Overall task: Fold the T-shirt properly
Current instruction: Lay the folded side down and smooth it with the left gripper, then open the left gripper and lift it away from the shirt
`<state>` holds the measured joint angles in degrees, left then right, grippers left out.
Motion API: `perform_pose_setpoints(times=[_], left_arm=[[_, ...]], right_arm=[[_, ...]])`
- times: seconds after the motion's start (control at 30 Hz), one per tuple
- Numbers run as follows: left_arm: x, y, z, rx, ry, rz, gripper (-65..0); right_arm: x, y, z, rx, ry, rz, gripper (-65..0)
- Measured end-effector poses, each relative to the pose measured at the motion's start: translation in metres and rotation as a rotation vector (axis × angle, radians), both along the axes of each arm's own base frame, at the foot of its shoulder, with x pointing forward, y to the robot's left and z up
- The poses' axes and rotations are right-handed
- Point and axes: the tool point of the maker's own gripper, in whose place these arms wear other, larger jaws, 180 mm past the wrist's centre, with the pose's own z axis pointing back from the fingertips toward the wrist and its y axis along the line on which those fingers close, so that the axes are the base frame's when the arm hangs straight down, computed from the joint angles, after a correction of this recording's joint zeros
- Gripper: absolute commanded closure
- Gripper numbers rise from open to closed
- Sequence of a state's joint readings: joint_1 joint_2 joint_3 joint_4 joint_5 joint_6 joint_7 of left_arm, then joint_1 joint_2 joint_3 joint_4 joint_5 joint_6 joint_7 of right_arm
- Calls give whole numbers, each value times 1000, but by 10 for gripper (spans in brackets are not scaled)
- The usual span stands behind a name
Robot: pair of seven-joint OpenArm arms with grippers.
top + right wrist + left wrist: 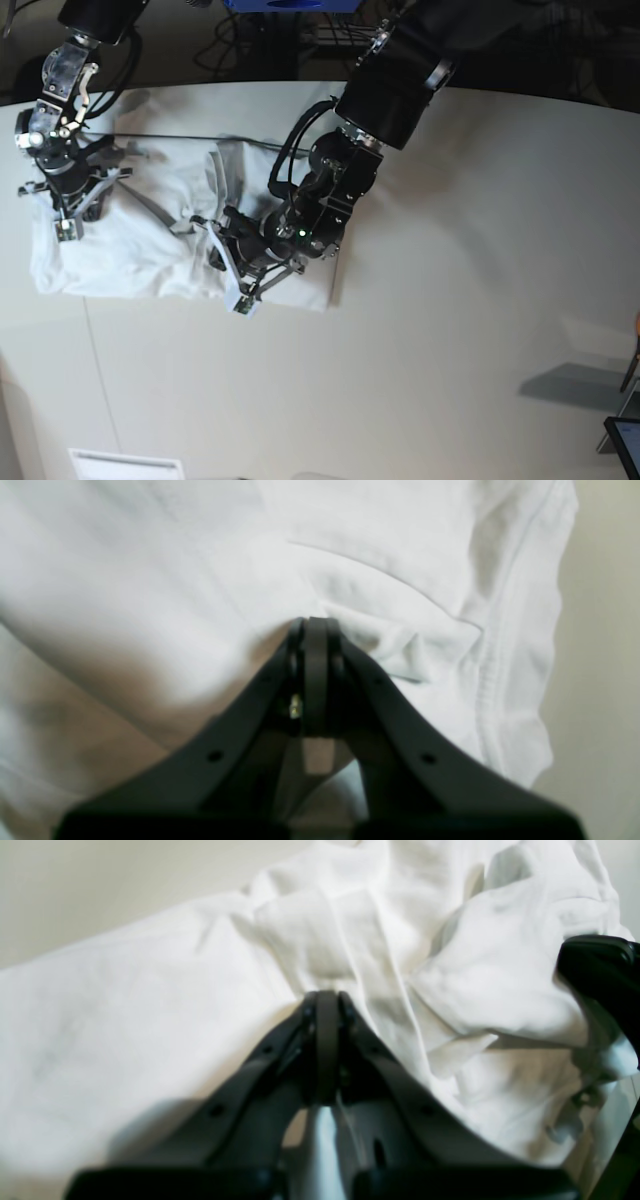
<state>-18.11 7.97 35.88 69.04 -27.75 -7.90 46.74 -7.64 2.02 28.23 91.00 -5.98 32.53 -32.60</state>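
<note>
White T-shirt (130, 255), apparently bunched, tabletop

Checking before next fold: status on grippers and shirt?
Left gripper shut over T-shirt, holding no cloth. Right gripper shut on it. Shirt bunched, wrinkled, on the table. Nothing in the way.

T-shirt (130, 255) collar: hidden (under folds); wrist views: blurred, cloth cut off by frame edges

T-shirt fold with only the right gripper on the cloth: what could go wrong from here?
1. Only the right gripper is pinched shut on the T-shirt; pulling could slip that grip.
2. Cloth is bunched by the left gripper, so creases may get folded in.
</note>
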Motion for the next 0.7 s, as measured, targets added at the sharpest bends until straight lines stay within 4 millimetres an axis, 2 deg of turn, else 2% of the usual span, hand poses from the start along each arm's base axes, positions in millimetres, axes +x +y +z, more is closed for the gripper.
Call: perform_pose_setpoints(times=[0.2,0.3,0.37,0.47,0.53,0.6,0.7], left_arm=[[-3,-14,48,-86,-95,-18,0],[-10,-11,62,-94,-117,-32,0],[-15,1,57,-70,-107,-20,0],[-19,37,42,-8,-67,100,0],[-22,54,41,16,-79,128,0],[-25,60,43,13,-90,127,0],[-30,65,33,28,-70,128,0]], right_arm=[[0,0,0,0,1,0,-10],[0,0,0,0,1,0,-10],[0,0,0,0,0,0,-10],[0,0,0,-1,1,0,-10],[0,0,0,-1,1,0,-10],[0,0,0,0,1,0,-10],[0,0,0,0,1,0,-10]])
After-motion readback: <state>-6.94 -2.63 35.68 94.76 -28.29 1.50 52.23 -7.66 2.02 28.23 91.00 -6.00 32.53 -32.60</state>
